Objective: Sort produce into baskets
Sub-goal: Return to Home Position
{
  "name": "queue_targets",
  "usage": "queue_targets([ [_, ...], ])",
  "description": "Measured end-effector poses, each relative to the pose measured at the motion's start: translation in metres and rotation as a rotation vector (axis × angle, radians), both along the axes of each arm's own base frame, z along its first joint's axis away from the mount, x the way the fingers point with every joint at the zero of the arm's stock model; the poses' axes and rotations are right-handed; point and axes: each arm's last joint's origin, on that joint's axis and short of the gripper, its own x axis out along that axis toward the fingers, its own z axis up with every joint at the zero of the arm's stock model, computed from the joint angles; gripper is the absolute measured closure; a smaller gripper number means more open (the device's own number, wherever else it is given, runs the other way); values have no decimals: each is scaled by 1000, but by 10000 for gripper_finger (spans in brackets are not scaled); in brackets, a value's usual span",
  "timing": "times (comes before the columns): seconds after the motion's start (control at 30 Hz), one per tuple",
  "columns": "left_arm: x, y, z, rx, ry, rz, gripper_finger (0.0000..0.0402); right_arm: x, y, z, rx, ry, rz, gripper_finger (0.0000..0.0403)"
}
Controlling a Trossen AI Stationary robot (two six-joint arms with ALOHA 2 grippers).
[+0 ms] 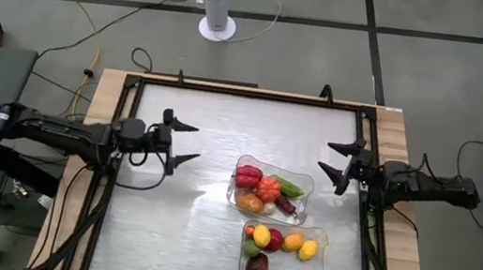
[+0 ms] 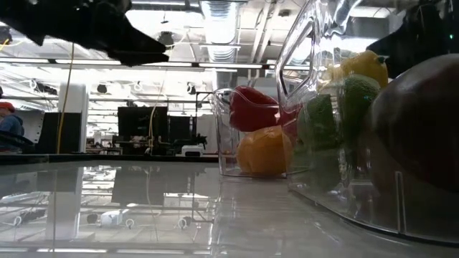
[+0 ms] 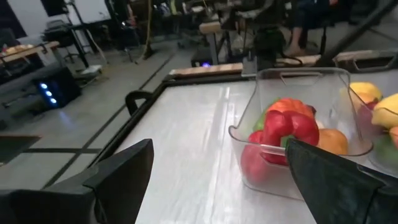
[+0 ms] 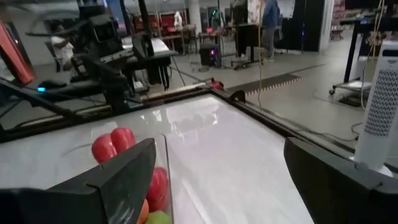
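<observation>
Two clear trays lie on the table right of centre. The far tray (image 1: 306,201) holds a red pepper (image 1: 248,175), an orange fruit (image 1: 268,189), a green piece and others. The near tray (image 1: 322,269) holds yellow, red, green and dark maroon pieces (image 1: 257,266). My left gripper (image 1: 185,142) is open and empty, left of the far tray, fingers pointing toward it. My right gripper (image 1: 337,163) is open and empty, right of and a little beyond the far tray. The far tray and red pepper (image 3: 283,127) show between the left fingers in the left wrist view.
A black frame (image 1: 247,92) runs round the tabletop. Bare table lies left of the trays. A white fan stand (image 1: 217,26) and cables lie on the floor beyond the far edge. People and desks show in the room behind.
</observation>
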Motion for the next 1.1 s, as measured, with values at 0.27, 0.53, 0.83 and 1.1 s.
queue_targets([
  [0.27,-24,-5,-27,-58,-65,-9,50,-3,-1,-10,-25,-53,-10,24],
  [0.53,-45,-12,-48,-39,-119,13,50,-3,1,-10,-22,-46,10,24],
  [0.83,-69,-16,-46,-13,-176,-81,61,-4,0,-12,36,-54,-65,24],
  [1.1,-82,-17,-51,-10,-284,-132,114,-4,0,-13,74,-63,-65,24],
])
